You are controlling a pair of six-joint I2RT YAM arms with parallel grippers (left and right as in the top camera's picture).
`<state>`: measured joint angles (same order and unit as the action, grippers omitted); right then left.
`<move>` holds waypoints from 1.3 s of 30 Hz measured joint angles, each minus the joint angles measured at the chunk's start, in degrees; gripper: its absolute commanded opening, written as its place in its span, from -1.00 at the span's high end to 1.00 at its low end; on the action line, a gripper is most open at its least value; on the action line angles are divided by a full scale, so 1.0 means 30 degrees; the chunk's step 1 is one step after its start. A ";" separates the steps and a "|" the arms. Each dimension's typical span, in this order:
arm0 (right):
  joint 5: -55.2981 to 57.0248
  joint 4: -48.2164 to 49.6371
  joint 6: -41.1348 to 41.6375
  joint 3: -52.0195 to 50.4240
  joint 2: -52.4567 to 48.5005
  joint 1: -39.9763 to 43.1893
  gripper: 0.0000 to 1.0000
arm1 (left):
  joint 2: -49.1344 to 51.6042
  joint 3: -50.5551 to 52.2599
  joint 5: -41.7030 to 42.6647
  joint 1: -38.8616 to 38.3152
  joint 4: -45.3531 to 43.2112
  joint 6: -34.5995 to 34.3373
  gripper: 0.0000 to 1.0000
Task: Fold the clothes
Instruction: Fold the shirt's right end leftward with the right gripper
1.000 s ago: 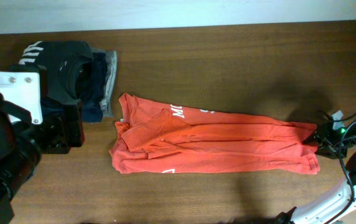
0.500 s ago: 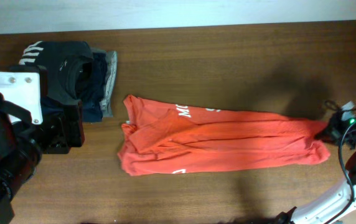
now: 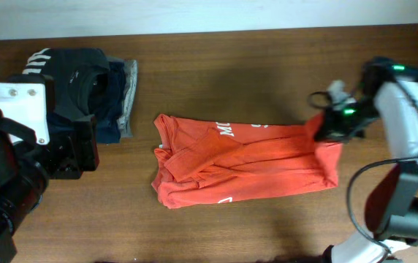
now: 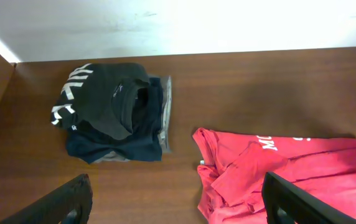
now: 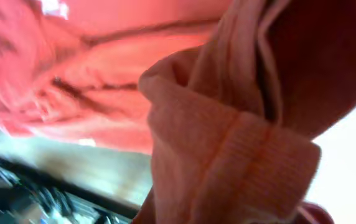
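Observation:
The orange-red T-shirt (image 3: pixel 245 161) lies folded lengthwise on the brown table, its white lettering near the top edge. It also shows in the left wrist view (image 4: pixel 290 171). My right gripper (image 3: pixel 324 126) is shut on the shirt's right end and holds it lifted, doubled back toward the left. In the right wrist view the bunched fabric (image 5: pixel 228 143) fills the frame and hides the fingers. My left gripper (image 4: pixel 177 208) is open and empty, above bare table left of the shirt's collar end; its fingers (image 4: pixel 60 202) show at the frame's bottom.
A stack of folded garments, a black one with white lettering (image 3: pixel 74 77) on navy and grey ones (image 3: pixel 125 95), sits at the table's back left; it also shows in the left wrist view (image 4: pixel 112 109). The left arm's bulk (image 3: pixel 19 161) fills the left edge.
My right gripper first pulled the shirt's right end rightward, dragging the whole shirt along, then rose and carried that end back left over the shirt. The left arm has not moved.

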<state>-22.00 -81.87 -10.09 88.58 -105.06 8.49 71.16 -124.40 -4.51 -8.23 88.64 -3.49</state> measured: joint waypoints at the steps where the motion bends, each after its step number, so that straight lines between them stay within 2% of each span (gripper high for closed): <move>1: 0.0204 0.0138 0.0131 -0.0182 0.0000 -0.0699 0.92 | 0.0000 0.0000 0.0000 0.0000 0.0000 0.0000 -0.74; 7: 0.0918 0.3104 0.2368 -0.2302 0.0015 -0.6878 0.92 | 0.0000 0.0000 0.0000 0.0000 0.0007 0.0000 -0.74; 14: 0.1035 0.8255 0.5843 -0.3854 -0.0015 -1.0462 0.92 | 0.0000 0.0000 -0.0007 0.0000 -0.0007 0.0000 -0.74; 15: 0.1042 0.8459 0.6222 -0.3854 -0.0029 -1.0754 0.67 | 0.0000 0.0000 0.0000 0.0000 0.0000 0.0000 -0.74; 17: 0.1020 0.8706 0.7002 -0.3869 -0.0029 -1.1300 -0.50 | 0.0000 0.0000 0.0000 0.0000 0.0000 0.0000 -0.74; 18: 0.1027 0.8750 0.7125 -0.3876 -0.0029 -1.1402 -0.51 | 0.0000 0.0000 0.0000 0.0000 0.0000 0.0000 -0.74; 20: 0.1020 0.8735 0.7293 -0.3869 -0.0029 -1.1526 -0.49 | 0.0000 0.0000 0.0000 0.0000 0.0000 0.0000 -0.74; 21: 0.0976 0.8714 0.7359 -0.3869 -0.0029 -1.1533 -0.47 | 0.0000 0.0000 0.0000 0.0000 0.0000 0.0000 -0.88; 25: 0.0379 0.8568 0.6739 -0.3883 0.0291 -1.1271 -0.49 | 0.0000 0.0000 -0.0007 0.0000 0.0153 -0.0058 -0.92; 26: 0.0240 0.8473 0.6433 -0.3891 0.0736 -1.1096 -0.35 | 0.0000 0.0000 -0.0007 0.0000 0.0182 -0.0058 -0.92; 27: 0.0197 0.8408 0.6288 -0.3891 0.1297 -1.0892 0.09 | 0.0000 0.0000 0.0000 0.0000 0.0197 -0.0066 -0.92; 28: 0.0211 0.8306 0.6222 -0.3891 0.2047 -1.0622 0.70 | 0.0000 0.0000 -0.0007 0.0000 0.0211 -0.0058 -0.92; 29: 0.0408 0.8065 0.6266 -0.3883 0.2885 -1.0265 0.92 | 0.0000 0.0000 -0.0007 0.0000 0.0219 -0.0058 -0.92; 31: 0.1333 0.7227 0.6805 -0.3832 0.4386 -0.8976 0.92 | 0.0000 0.0000 -0.0007 0.0000 0.0219 -0.0066 -0.93; 34: 0.1996 0.7329 0.6892 -0.4233 0.4167 -0.7832 0.92 | 0.0000 0.0000 0.0000 0.0000 0.0219 -0.0058 -0.93; 39: 0.2266 1.0236 0.6972 -0.7679 0.2200 -0.7395 0.92 | 0.0000 0.0000 0.0000 0.0000 0.0219 -0.0066 -0.93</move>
<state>-15.20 -51.16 10.83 65.54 -98.45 -13.69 71.16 -124.40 -4.51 -8.23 89.30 -3.68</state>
